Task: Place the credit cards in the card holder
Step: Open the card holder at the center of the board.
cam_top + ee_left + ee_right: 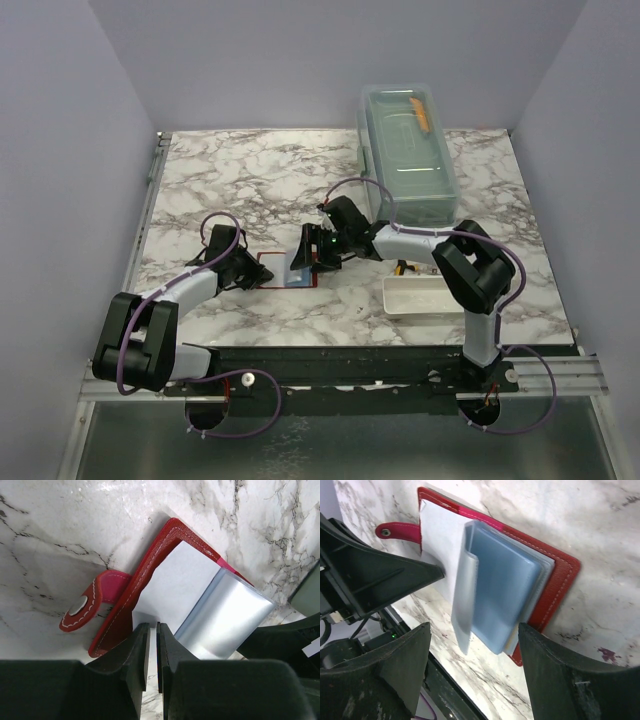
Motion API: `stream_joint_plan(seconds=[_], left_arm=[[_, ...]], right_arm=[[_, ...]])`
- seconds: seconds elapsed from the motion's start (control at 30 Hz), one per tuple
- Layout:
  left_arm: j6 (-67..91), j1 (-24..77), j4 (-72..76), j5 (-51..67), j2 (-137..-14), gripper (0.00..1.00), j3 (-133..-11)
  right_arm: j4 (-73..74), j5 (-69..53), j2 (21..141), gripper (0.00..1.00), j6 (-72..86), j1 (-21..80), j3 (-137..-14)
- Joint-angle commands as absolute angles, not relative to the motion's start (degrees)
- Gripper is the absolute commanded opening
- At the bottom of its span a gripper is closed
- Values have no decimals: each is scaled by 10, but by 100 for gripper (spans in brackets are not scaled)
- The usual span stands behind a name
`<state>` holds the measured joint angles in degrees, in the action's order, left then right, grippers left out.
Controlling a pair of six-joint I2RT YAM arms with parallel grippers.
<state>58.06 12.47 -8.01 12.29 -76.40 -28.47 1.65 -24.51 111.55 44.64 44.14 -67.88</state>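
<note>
The red card holder (268, 270) lies open on the marble table, its snap tab (82, 607) sticking out to one side. Clear plastic sleeves (495, 580) stand up from its white inner page, and their stack looks light blue. My left gripper (153, 626) is at the holder's edge (150, 565) with its jaws nearly together and nothing seen between them. My right gripper (474, 630) is open, its fingers on either side of the sleeves' free end above the holder (560, 580). No loose credit cards show.
A white rectangular tray (420, 300) sits at the front right, with a small yellow-orange thing (400, 268) just behind it. A large clear lidded box (410, 150) stands at the back right. The two grippers (250, 268) (312, 255) are close together over the holder.
</note>
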Motion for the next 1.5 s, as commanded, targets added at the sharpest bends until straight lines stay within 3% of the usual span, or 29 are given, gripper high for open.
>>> stream_joint_plan(seconds=[0.0,0.47,1.0,1.27,1.47], left_arm=[[572,133,-119,114,-796,18,-254],[578,137,-98,137,-804,15,-250],[582,142,-91,155,-774,14,-249],[573,140,-142,159,-719,25,-261],[557,138,-164,154,-681,31,-276]], right_arm=[[38,-224,1114,74,428,443,-669],[-67,-345,1134,69,461,445,-690],[-63,-350,1161,68,463,459,-741],[-50,-329,1157,67,452,459,-729],[-28,-291,1148,53,435,459,-720]])
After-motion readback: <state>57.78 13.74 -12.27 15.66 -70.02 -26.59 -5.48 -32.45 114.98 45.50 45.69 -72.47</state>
